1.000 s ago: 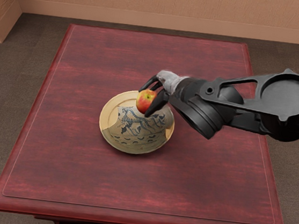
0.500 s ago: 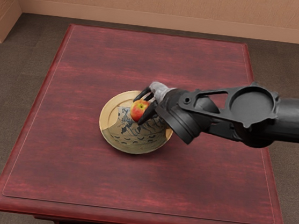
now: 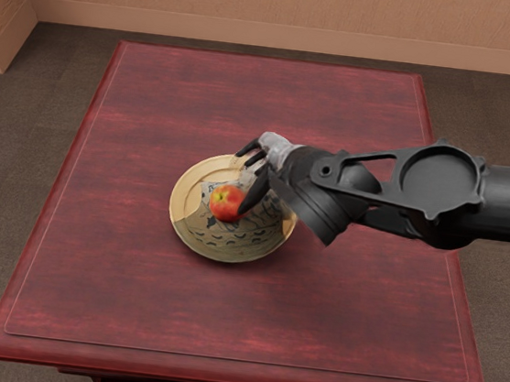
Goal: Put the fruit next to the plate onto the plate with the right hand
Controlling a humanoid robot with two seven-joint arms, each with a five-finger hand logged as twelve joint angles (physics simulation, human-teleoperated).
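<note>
The fruit [image 3: 226, 202], a red apple, sits in the hollow of the painted plate [image 3: 180, 205] near the middle of the worktop [image 3: 122, 305], low enough that the sloping wall should keep it from rolling off. Just to its right, the right hand [image 3: 260, 166] hovers over the plate's far rim with fingers [image 3: 255, 191] spread and gripping nothing. One dark finger hangs close beside the apple, though I cannot tell whether it touches. The arm stretches to the right edge, so the placing looks done, with only a clean lift clear of the dish left.
</note>
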